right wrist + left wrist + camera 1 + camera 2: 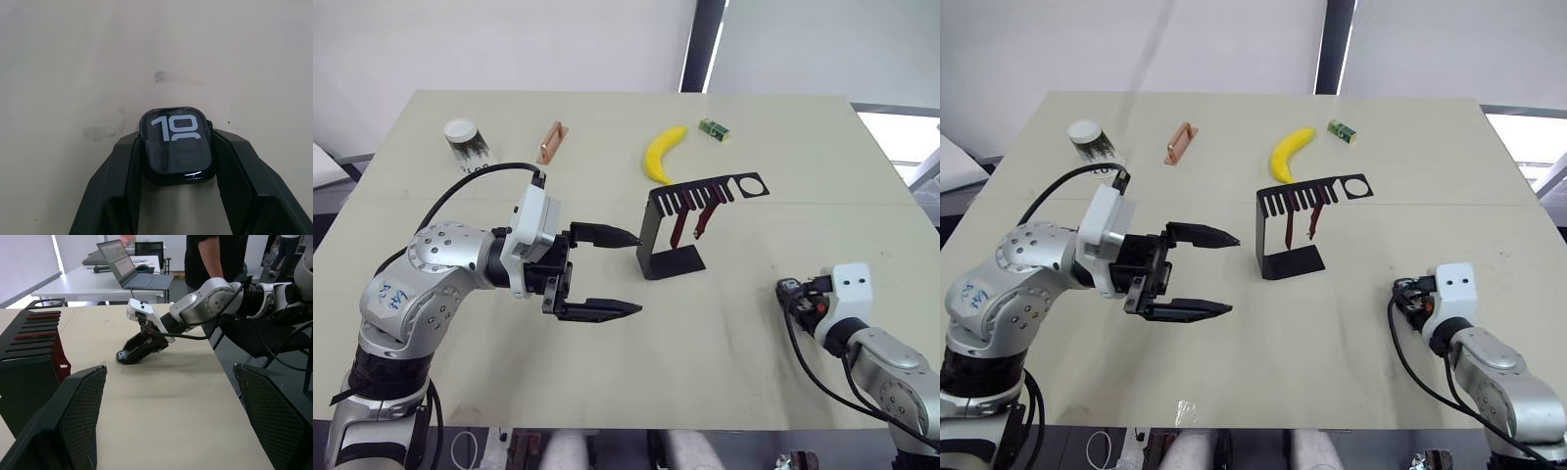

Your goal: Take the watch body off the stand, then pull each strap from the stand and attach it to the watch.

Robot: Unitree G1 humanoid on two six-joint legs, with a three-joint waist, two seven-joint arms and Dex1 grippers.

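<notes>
Beige worktop (724, 372) carries the stand (671, 230), both straps (693, 217) hanging from its comb; left gripper (625, 272) fingers spread wide beside it, right gripper (177, 161) fingers pinching the watch body (177, 145) near the worktop's right edge

A pale beige table (607, 382) spreads across most of the head-camera frame. In the upper left sits a small jar with a white lid (465, 139), a dark design printed on its white wall. To its right, upper centre-left, lies a copper-coloured bar (551, 143), set on a slight slant. Right of centre near the top lies a yellow banana (662, 154), curved, and just beyond its upper tip a small green box (715, 129). In the left wrist view, an open laptop (129, 269) rests on a white desk (73, 286) at the top, and a person in dark clothing (215, 257) stands beside it
</notes>
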